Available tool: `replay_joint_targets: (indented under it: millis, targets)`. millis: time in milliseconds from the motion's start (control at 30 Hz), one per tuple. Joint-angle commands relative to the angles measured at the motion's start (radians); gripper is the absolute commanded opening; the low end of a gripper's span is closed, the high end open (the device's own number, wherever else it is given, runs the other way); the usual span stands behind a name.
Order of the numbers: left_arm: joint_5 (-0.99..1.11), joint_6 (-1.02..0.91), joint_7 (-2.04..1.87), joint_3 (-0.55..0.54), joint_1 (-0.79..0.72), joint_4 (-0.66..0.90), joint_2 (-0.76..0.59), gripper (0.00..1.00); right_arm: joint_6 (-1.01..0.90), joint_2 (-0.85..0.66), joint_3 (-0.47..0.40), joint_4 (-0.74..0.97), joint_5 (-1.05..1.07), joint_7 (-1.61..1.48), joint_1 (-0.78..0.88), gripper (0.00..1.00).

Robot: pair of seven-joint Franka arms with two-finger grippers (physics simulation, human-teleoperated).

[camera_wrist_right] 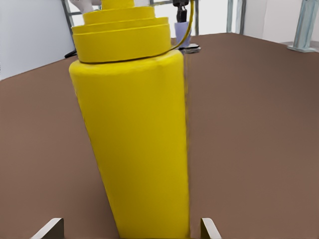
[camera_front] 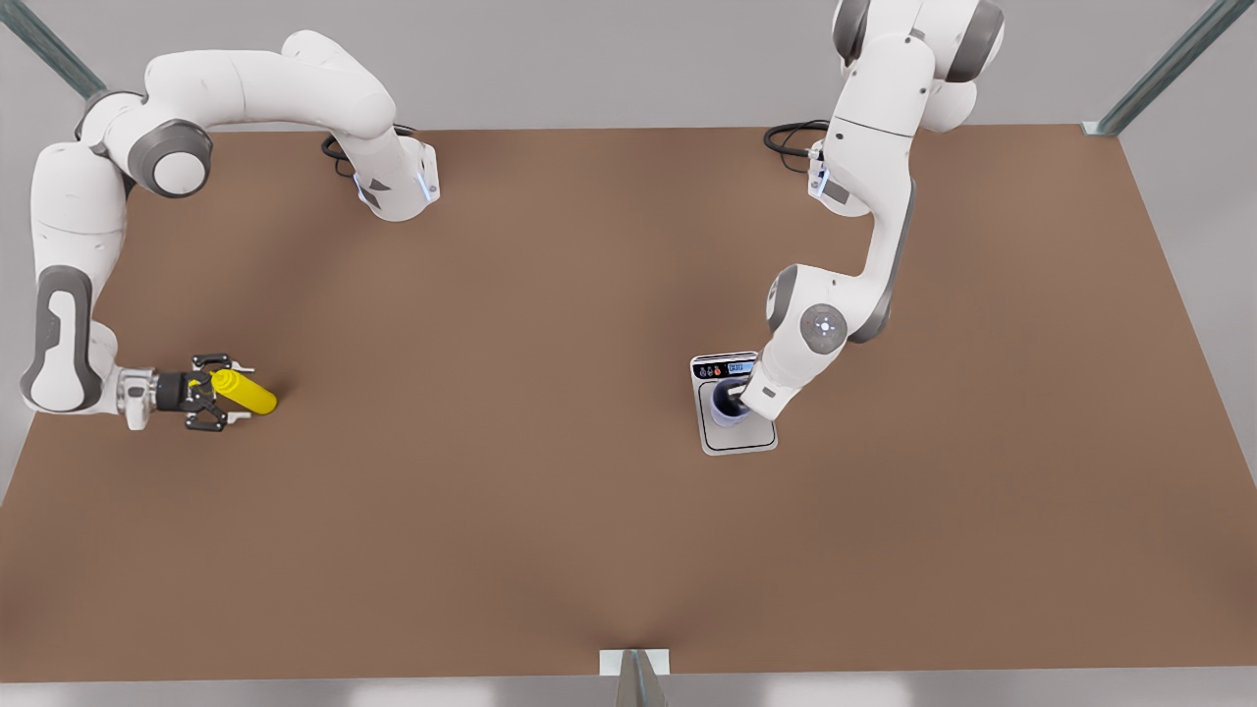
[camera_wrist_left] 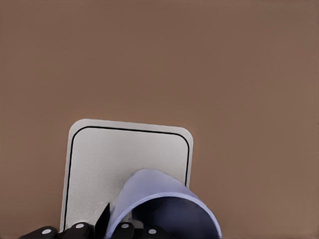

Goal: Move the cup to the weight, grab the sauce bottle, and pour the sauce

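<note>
Table (camera_front: 550,511): a plain brown top with both arms mounted along its far edge in the front view.

Left gripper (camera_front: 732,401): it sits on the arm at the front view's right, pointing down over the scale. In the left wrist view its dark fingers (camera_wrist_left: 79,230) lie close against the cup's wall, one of them reaching inside the rim. Whether they are pinching the wall or have let go of it cannot be told.

Cup (camera_wrist_left: 159,204): lavender-blue and without a handle, it stands on the scale's plate, toward the end nearer the display, with its open mouth up. In the front view it peeks out as a bluish ring (camera_front: 729,412) under the left gripper.

Scale (camera_front: 735,432): a flat rectangle with a silver-grey plate (camera_wrist_left: 119,164) and white rim, lying on the table right of centre in the front view. Its dark panel with buttons and a blue display is at the far end.

Right gripper (camera_front: 218,393): it is on the arm at the front view's left, held low and level near the table's left edge. Its fingers (camera_front: 211,420) are spread to either side of the bottle, with pale fingertips (camera_wrist_right: 49,229) standing clear of the yellow body in the right wrist view.

Bottle (camera_front: 245,392): bright yellow, it lies between the spread fingers and reaches out beyond them toward the front view's right. In the right wrist view its body (camera_wrist_right: 139,149) narrows to a stepped cap.
</note>
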Motion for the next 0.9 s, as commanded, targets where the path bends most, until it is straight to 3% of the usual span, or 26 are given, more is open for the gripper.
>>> replay_joint_targets:
  millis: [0, 100, 200, 233, 267, 333, 467, 500, 567, 600, 633, 700, 733, 767, 833, 867]
  targets:
    - [-0.014, 0.0, 0.0, 0.0, 0.0, 0.002, 0.002, 0.52, 0.0, 0.0, 0.0, 0.0, 0.002, 0.0, 0.001, 1.0]
    - [-0.012, -0.006, 0.003, 0.0, 0.0, 0.003, -0.003, 0.63, 0.0, 0.0, 0.0, -0.002, 0.01, 0.0, 0.01, 1.0]
    - [-0.012, -0.012, 0.005, 0.003, 0.0, 0.004, -0.02, 0.63, -0.011, 0.0, 0.0, -0.009, 0.022, 0.0, 0.01, 1.0]
    - [-0.012, -0.041, 0.005, 0.014, 0.0, 0.004, -0.038, 0.63, -0.009, 0.0, 0.0, -0.009, 0.022, -0.001, 0.012, 0.95]
    - [-0.004, -0.067, 0.003, 0.02, 0.0, 0.005, -0.066, 0.63, -0.011, 0.0, 0.0, -0.009, 0.021, -0.001, 0.012, 0.83]
    - [0.036, -0.15, 0.0, 0.046, 0.0, 0.056, -0.072, 0.63, -0.011, 0.0, 0.0, -0.009, 0.022, 0.0, 0.013, 0.72]
    - [0.06, -0.325, 0.012, 0.123, 0.002, 0.158, -0.094, 0.63, -0.017, 0.0, 0.0, -0.011, 0.022, 0.0, 0.018, 0.72]
    - [0.06, -0.391, 0.023, 0.167, 0.002, 0.206, -0.095, 0.63, -0.017, 0.0, 0.0, -0.011, 0.022, 0.0, 0.022, 0.72]
    - [0.048, -0.488, 0.12, 0.31, 0.005, 0.238, -0.141, 0.66, -0.017, 0.0, 0.0, -0.011, 0.024, 0.0, 0.024, 0.59]
    - [0.045, -0.532, 0.121, 0.382, 0.006, 0.249, -0.158, 0.75, -0.017, 0.0, 0.0, -0.011, 0.024, 0.0, 0.024, 0.57]
    - [0.028, -0.603, 0.129, 0.471, 0.015, 0.275, -0.158, 1.0, -0.017, 0.0, 0.0, -0.009, 0.024, 0.0, 0.024, 0.55]
    - [-0.024, -0.701, 0.189, 0.669, 0.04, 0.284, -0.166, 1.0, -0.017, 0.001, 0.0, -0.009, 0.024, 0.002, 0.024, 0.54]
    - [-0.067, -0.843, 0.268, 0.508, 0.349, 0.437, -0.15, 1.0, -0.017, 0.001, 0.0, -0.008, 0.024, 0.002, 0.024, 0.54]
    - [-0.017, -0.952, 0.258, 0.139, 0.693, 0.655, -0.121, 1.0, -0.017, 0.001, 0.0, -0.008, 0.024, 0.0, 0.022, 0.53]
    - [0.339, -0.879, 0.308, -0.224, 0.733, 0.651, -0.218, 1.0, -0.017, 0.0, 0.0, -0.008, 0.025, 0.002, 0.022, 0.53]
    - [0.342, -0.899, 0.348, -0.258, 0.735, 0.657, -0.216, 1.0, -0.019, 0.0, 0.0, -0.008, 0.025, 0.002, 0.022, 0.53]
